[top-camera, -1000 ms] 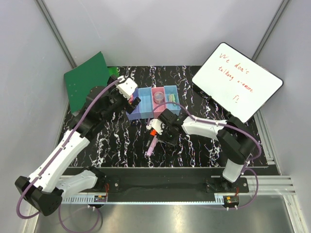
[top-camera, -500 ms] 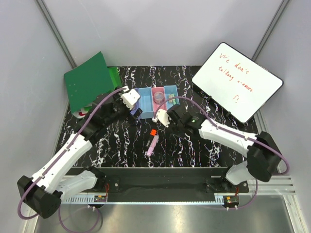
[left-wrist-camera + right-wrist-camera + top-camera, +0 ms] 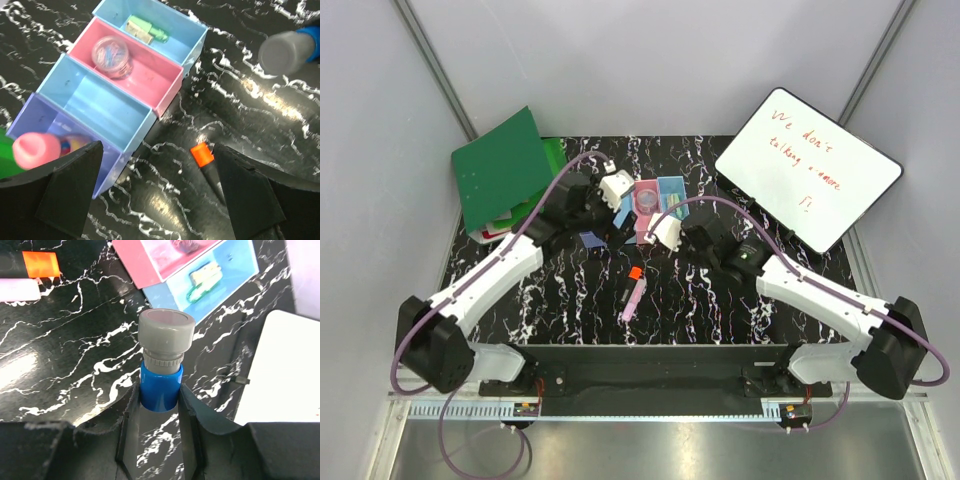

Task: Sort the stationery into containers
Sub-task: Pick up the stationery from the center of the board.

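The four joined bins show in the left wrist view: purple-blue, light blue, pink, light blue. A green highlighter lies in the far light blue bin. A round clear pot of clips sits in the pink bin. A pink cap shows at the purple-blue bin. My left gripper is open and empty over the table by the bins' near edge. My right gripper is shut on a blue piece with a round grey cap, held above the table near the bins. An orange-capped marker and a pink marker lie on the table.
A whiteboard with red writing leans at the back right. A green folder stands at the back left. Both arms crowd the bins, the left gripper close beside the right gripper. Grey walls close in the black marbled table.
My right gripper has left the markers and moved back toward the bins with the blue grey-capped piece. My left gripper has swung right, over the left end of the bins.
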Action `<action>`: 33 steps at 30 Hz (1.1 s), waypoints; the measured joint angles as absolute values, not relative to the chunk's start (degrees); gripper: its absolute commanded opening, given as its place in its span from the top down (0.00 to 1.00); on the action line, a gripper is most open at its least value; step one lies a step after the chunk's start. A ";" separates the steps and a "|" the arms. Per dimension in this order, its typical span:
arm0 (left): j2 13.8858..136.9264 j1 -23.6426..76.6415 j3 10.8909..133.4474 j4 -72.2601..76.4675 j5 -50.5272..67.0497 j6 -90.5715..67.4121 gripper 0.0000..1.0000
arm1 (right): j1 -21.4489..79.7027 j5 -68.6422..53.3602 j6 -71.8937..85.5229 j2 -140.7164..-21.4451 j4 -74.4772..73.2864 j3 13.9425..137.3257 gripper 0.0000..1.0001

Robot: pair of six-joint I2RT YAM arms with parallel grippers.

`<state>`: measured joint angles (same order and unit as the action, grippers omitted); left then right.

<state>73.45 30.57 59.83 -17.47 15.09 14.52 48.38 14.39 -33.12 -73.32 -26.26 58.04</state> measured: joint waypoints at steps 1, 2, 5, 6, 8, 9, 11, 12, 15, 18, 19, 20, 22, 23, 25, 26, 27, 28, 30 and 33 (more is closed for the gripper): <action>74.87 30.57 61.10 -17.67 15.66 13.93 0.01 | 48.38 14.52 -33.87 -73.21 -26.28 58.26 1.00; 76.01 30.57 62.35 -17.82 16.25 13.37 0.01 | 48.38 14.52 -34.72 -73.12 -26.26 58.52 1.00; 77.95 30.55 65.41 -17.82 18.81 11.29 0.01 | 48.38 14.52 -36.84 -73.03 -25.71 59.20 1.00; 78.43 30.52 66.35 -17.67 19.90 10.50 0.01 | 48.38 14.55 -37.50 -73.03 -25.47 59.46 1.00; 79.02 30.52 67.68 -16.99 22.15 9.08 0.01 | 48.38 14.57 -38.59 -73.03 -24.71 59.86 1.00; 79.37 30.52 68.42 -16.75 23.55 8.32 0.01 | 48.38 14.57 -39.03 -73.03 -24.45 60.05 1.00; 80.36 30.52 69.82 -16.43 26.04 6.90 0.01 | 48.38 14.59 -39.70 -73.03 -24.01 60.47 1.00; 80.90 30.55 70.46 -16.29 27.27 6.26 0.01 | 48.38 14.63 -40.05 -73.03 -23.59 60.64 1.00; 82.63 30.70 71.46 -15.81 30.06 4.97 0.01 | 48.38 15.20 -41.01 -73.03 -22.63 60.88 1.00; 84.05 30.94 71.61 -15.81 31.88 4.29 0.01 | 48.38 15.64 -41.87 -73.03 -22.04 60.97 1.00; 84.36 31.05 71.64 -15.79 32.21 4.16 0.01 | 48.38 15.64 -42.11 -73.03 -21.93 61.01 1.00; 84.75 31.18 71.66 -15.79 32.56 4.01 0.01 | 48.38 15.66 -42.39 -73.03 -21.85 61.12 1.00; 85.32 31.29 71.68 -15.79 32.91 3.79 0.01 | 48.38 15.68 -42.92 -73.03 -21.58 61.36 1.00; 85.52 31.31 71.77 -15.81 32.99 3.73 0.01 | 48.38 15.70 -43.16 -73.03 -21.32 61.43 1.00; 86.13 31.42 72.51 -15.77 33.34 3.36 0.01 | 48.38 15.88 -43.44 -73.03 -20.73 61.49 1.00; 86.43 31.42 73.10 -15.75 33.61 3.09 0.01 | 48.38 15.88 -43.55 -73.03 -20.60 61.49 1.00; 86.72 31.42 73.69 -15.62 34.00 2.85 0.01 | 48.38 15.88 -43.68 -73.03 -20.51 61.49 1.00; 86.91 31.40 74.26 -15.33 34.37 2.57 0.01 | 48.38 15.88 -43.75 -73.03 -20.36 61.49 1.00; 87.18 31.40 75.16 -14.63 34.89 1.87 0.01 | 48.38 15.90 -43.77 -73.03 -20.16 61.49 1.00; 87.26 31.40 75.68 -13.85 35.22 1.41 0.01 | 48.38 15.92 -43.77 -73.03 -19.86 61.49 1.00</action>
